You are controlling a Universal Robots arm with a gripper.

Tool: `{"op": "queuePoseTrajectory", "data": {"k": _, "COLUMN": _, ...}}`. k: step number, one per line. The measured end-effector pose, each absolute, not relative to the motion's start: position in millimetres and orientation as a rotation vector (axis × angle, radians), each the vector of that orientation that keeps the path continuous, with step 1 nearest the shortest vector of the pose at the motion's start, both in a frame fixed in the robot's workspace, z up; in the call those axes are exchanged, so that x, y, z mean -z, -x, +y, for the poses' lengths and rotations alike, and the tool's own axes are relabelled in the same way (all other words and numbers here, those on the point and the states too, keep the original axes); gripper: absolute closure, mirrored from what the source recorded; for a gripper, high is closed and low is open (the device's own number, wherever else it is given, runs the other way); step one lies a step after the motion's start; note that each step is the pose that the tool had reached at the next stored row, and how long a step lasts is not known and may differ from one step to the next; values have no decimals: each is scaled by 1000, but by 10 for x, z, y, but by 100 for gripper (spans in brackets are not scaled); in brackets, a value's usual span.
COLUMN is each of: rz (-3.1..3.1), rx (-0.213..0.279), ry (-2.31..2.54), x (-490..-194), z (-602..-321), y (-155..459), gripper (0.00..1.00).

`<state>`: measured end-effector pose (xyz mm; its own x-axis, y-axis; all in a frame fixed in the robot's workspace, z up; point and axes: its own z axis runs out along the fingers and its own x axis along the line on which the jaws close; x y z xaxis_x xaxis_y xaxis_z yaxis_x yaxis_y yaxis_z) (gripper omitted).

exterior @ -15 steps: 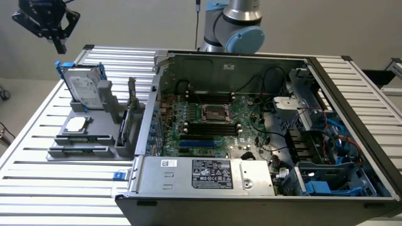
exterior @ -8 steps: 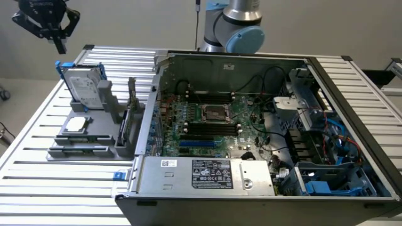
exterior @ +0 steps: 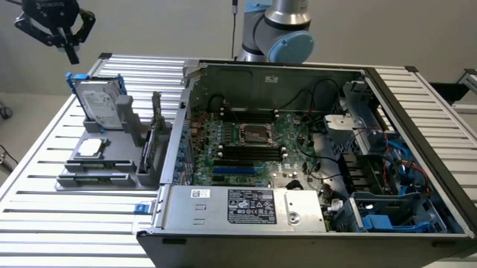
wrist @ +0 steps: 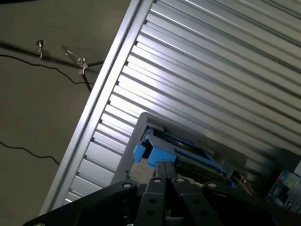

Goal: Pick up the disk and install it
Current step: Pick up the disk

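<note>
I am at the approach step. My gripper [exterior: 71,53], fingers pressed together, hangs above the disk [exterior: 99,106]. The disk stands upright in the grey holder [exterior: 125,114] beside the computer case [exterior: 276,75]. I judge a grasp needs the fingers opened first.

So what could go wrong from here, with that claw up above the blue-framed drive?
1. The claw is shut above the disk. Coming down like that, it might knock the disk instead of straddling it.
2. The disk stands upright in a grey stand, so an off-centre grab could tip it.
3. Loose cables crowd the open computer case, and the disk might snag there.
</note>
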<state>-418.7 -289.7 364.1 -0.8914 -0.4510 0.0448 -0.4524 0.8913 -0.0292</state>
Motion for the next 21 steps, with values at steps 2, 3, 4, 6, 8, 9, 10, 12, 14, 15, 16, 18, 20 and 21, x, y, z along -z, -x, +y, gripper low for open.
{"op": "queuePoseTrajectory", "data": {"k": 2, "rz": -3006, "rx": -61, "ry": -777, "x": -3641, "z": -2897, "y": 4187, "gripper": 89}}
{"op": "queuePoseTrajectory", "data": {"k": 3, "rz": -2999, "rx": -62, "ry": -804, "x": -3641, "z": -2896, "y": 4187, "gripper": 89}}
{"op": "queuePoseTrajectory", "data": {"k": 4, "rz": -2992, "rx": -62, "ry": -831, "x": -3641, "z": -2897, "y": 4187, "gripper": 89}}
{"op": "queuePoseTrajectory", "data": {"k": 6, "rz": -2977, "rx": -63, "ry": -886, "x": -3641, "z": -2896, "y": 4187, "gripper": 89}}
{"op": "queuePoseTrajectory", "data": {"k": 8, "rz": -2961, "rx": -64, "ry": -940, "x": -3641, "z": -2896, "y": 4187, "gripper": 89}}
{"op": "queuePoseTrajectory", "data": {"k": 9, "rz": -2952, "rx": -64, "ry": -966, "x": -3641, "z": -2896, "y": 4187, "gripper": 89}}
{"op": "queuePoseTrajectory", "data": {"k": 10, "rz": -2943, "rx": -65, "ry": -995, "x": -3641, "z": -2896, "y": 4187, "gripper": 89}}
{"op": "queuePoseTrajectory", "data": {"k": 12, "rz": -2925, "rx": -66, "ry": -1049, "x": -3641, "z": -2896, "y": 4187, "gripper": 89}}
{"op": "queuePoseTrajectory", "data": {"k": 14, "rz": -2906, "rx": -67, "ry": -1101, "x": -3641, "z": -2896, "y": 4187, "gripper": 89}}
{"op": "queuePoseTrajectory", "data": {"k": 15, "rz": -2896, "rx": -67, "ry": -1128, "x": -3641, "z": -2896, "y": 4187, "gripper": 89}}
{"op": "queuePoseTrajectory", "data": {"k": 16, "rz": -2886, "rx": -67, "ry": -1154, "x": -3641, "z": -2896, "y": 4187, "gripper": 89}}
{"op": "queuePoseTrajectory", "data": {"k": 18, "rz": -2865, "rx": -68, "ry": -1207, "x": -3641, "z": -2896, "y": 4187, "gripper": 89}}
{"op": "queuePoseTrajectory", "data": {"k": 20, "rz": -2844, "rx": -68, "ry": -1259, "x": -3641, "z": -2896, "y": 4187, "gripper": 89}}
{"op": "queuePoseTrajectory", "data": {"k": 21, "rz": -2832, "rx": -68, "ry": -1284, "x": -3641, "z": -2896, "y": 4187, "gripper": 89}}
